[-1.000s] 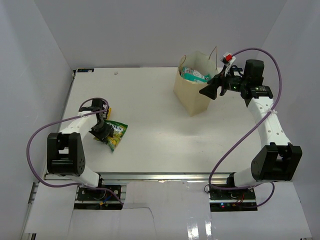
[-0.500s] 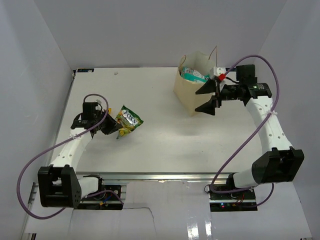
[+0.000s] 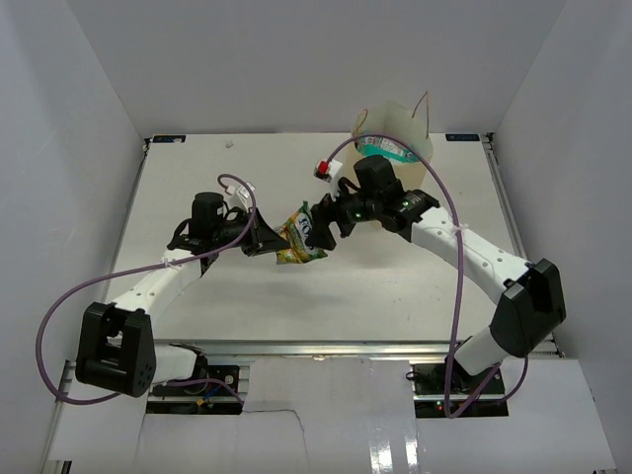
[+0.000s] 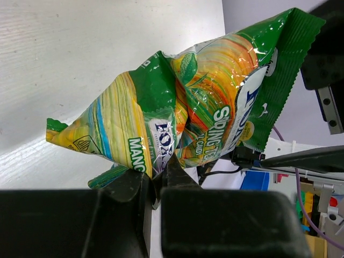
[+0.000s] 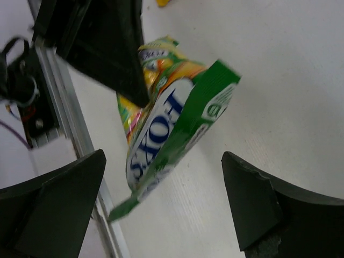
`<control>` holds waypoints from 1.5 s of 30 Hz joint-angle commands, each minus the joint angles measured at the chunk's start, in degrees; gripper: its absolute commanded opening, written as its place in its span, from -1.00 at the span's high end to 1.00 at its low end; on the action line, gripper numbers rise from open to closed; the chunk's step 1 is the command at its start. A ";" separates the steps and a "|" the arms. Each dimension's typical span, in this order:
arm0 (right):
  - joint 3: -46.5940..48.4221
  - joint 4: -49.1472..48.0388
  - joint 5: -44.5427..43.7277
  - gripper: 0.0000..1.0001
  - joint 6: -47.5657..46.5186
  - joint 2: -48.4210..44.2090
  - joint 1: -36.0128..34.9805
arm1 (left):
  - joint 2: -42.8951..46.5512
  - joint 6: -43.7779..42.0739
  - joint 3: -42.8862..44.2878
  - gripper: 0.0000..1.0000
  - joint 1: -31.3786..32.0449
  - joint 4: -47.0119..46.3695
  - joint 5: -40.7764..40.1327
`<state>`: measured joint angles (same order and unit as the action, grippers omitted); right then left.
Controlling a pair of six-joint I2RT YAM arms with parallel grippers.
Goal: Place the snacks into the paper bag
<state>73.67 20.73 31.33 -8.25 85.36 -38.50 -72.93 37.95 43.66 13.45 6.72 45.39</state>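
Note:
The green-yellow packet [image 3: 299, 237] hangs above the middle of the table, pinched at its lower edge by my left gripper [image 3: 269, 240], which is shut on it. In the left wrist view the packet [image 4: 183, 113] rises crumpled from the left gripper [image 4: 158, 174]. My right gripper [image 3: 328, 219] is open, and its fingers straddle the packet's free end [image 5: 166, 123] without touching it. The paper bag [image 3: 407, 123] stands at the back right, partly hidden by the right arm. A teal-white packet [image 3: 380, 150] shows inside it. Another snack, a yellow packet, is only partly in view.
White walls close in the table [image 3: 247, 168] on three sides. An aluminium rail [image 3: 326, 348] runs along the near edge. Purple cables [image 3: 459, 286] loop from both arms. The corner of a yellow snack packet lies on the table at the top edge of the right wrist view.
My left gripper shut on the green-yellow packet, lifted it and carried it right to mid-table. My right arm swung left from the bag to the packet, its jaws open.

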 commanded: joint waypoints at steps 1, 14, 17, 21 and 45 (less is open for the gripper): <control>5.44 -4.56 -14.10 -0.89 27.80 3.57 -1.49 | 0.33 0.10 2.31 1.00 1.13 -5.66 2.69; 2.44 -10.36 -2.16 0.64 27.51 5.78 -2.98 | 0.33 1.69 3.27 0.35 1.84 -7.78 4.10; 4.28 -10.36 0.92 0.85 22.61 4.73 -2.81 | 1.38 -1.89 5.81 -0.21 1.75 -2.72 1.74; 8.67 -6.78 5.73 0.85 9.08 2.89 -0.44 | 5.58 -10.96 11.51 -0.49 1.75 6.97 -8.45; 29.17 -4.65 -6.36 0.85 -8.88 2.52 28.22 | 2.54 -24.69 18.74 -0.96 -4.57 22.72 -49.60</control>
<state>105.01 17.78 30.41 -14.81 86.37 -10.24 -70.70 13.76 60.18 9.67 29.43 -1.15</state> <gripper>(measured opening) 0.158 0.979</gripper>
